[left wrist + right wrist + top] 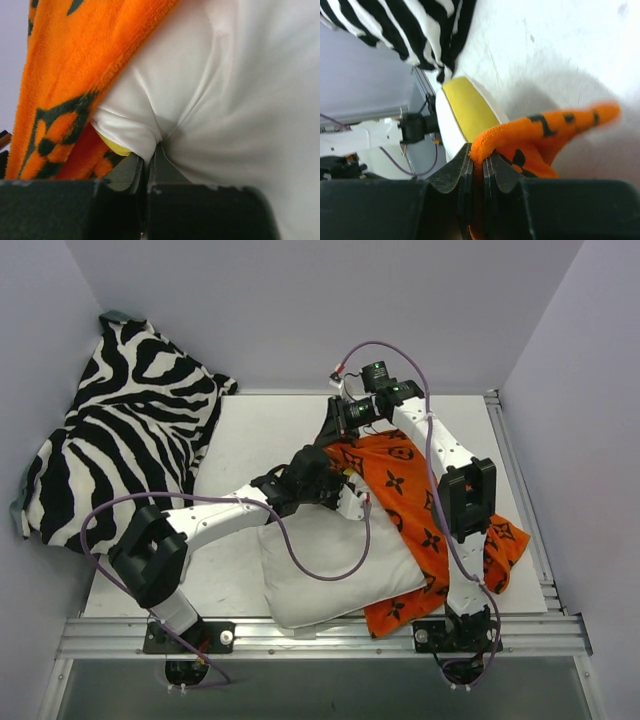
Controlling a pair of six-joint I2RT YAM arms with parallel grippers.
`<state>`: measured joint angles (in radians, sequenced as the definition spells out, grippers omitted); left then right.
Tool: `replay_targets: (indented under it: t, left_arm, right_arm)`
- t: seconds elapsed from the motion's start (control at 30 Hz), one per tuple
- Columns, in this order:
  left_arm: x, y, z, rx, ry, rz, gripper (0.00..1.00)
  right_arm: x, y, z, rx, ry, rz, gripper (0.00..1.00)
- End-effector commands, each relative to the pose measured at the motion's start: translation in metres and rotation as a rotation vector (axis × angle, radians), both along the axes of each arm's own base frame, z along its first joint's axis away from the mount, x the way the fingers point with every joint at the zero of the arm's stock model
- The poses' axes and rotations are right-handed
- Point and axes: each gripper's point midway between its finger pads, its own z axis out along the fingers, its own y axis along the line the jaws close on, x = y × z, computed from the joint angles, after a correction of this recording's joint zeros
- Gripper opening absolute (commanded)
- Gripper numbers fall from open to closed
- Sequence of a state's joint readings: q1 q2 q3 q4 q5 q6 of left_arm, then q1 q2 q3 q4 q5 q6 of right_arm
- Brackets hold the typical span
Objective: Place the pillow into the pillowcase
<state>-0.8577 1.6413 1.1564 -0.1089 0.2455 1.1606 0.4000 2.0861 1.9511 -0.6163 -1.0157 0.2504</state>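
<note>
The white pillow (335,565) lies at the table's near middle, its far right part under the orange pillowcase (415,505). My left gripper (335,490) is shut on a fold of the pillow's white cloth (220,100) near its yellow piping (116,146), at the pillowcase's mouth (60,85). My right gripper (343,418) is shut on the pillowcase's orange edge (520,137) and holds it lifted above the table at the far middle. The pillow's yellow-edged corner (465,107) shows behind that edge.
A zebra-striped cloth (120,430) is heaped at the far left against the wall, also in the right wrist view (410,30). The white table (270,430) shows between it and the arms. A metal rail (320,635) runs along the near edge.
</note>
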Motion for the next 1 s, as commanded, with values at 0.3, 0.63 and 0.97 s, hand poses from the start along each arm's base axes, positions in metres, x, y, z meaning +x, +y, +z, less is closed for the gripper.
replay_targets:
  t: [0.3, 0.63, 0.97]
  left_arm:
    - [0.092, 0.105, -0.03, -0.19, 0.278, 0.708, 0.0]
    - [0.026, 0.118, -0.006, -0.179, 0.528, 0.732, 0.8]
    - [-0.106, 0.032, 0.02, -0.102, 0.79, 0.554, 0.97]
  right_arm:
    - [0.012, 0.094, 0.072, 0.271, -0.114, 0.073, 0.34]
    - [0.056, -0.149, 0.024, -0.092, -0.07, -0.456, 0.89]
    - [-0.09, -0.236, -0.086, -0.375, 0.301, -0.625, 0.76]
